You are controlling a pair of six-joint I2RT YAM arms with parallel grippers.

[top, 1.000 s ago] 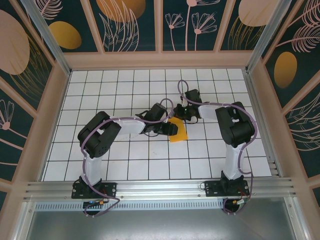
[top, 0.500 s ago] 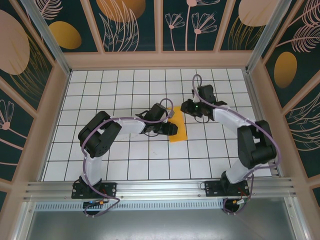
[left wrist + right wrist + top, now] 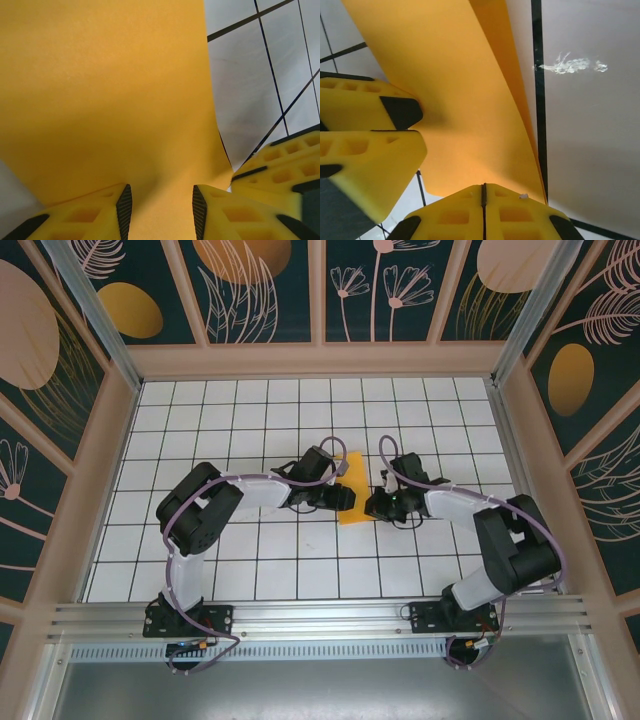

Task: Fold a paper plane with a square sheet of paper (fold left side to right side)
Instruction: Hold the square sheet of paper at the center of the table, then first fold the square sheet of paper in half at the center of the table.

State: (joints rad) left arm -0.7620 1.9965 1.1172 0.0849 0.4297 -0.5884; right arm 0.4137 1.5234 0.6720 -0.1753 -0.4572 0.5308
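So the square sheet of paper (image 3: 357, 510) lay mid-desk (image 3: 250, 410) doubled over into a narrow strip, left claw (image 3: 162, 202) spread and resting on it, right claw (image 3: 483, 195) pressed together at its right edge, so I'd guess it was only creasing fold one, with the pointy plane folds all left.

the bench (image 3: 220, 410) lies open across its back half and down the left side, with room there for a hand to pass. the middle is crowded: the left hand (image 3: 345, 497) and right hand (image 3: 372, 505) meet tip to tip over the paper (image 3: 356, 516). the left arm (image 3: 250, 490) and right arm (image 3: 470, 510) stretch across the near tiles towards it. walls (image 3: 95, 480) close the left, back and right, and a rail (image 3: 320, 615) runs along the near edge.
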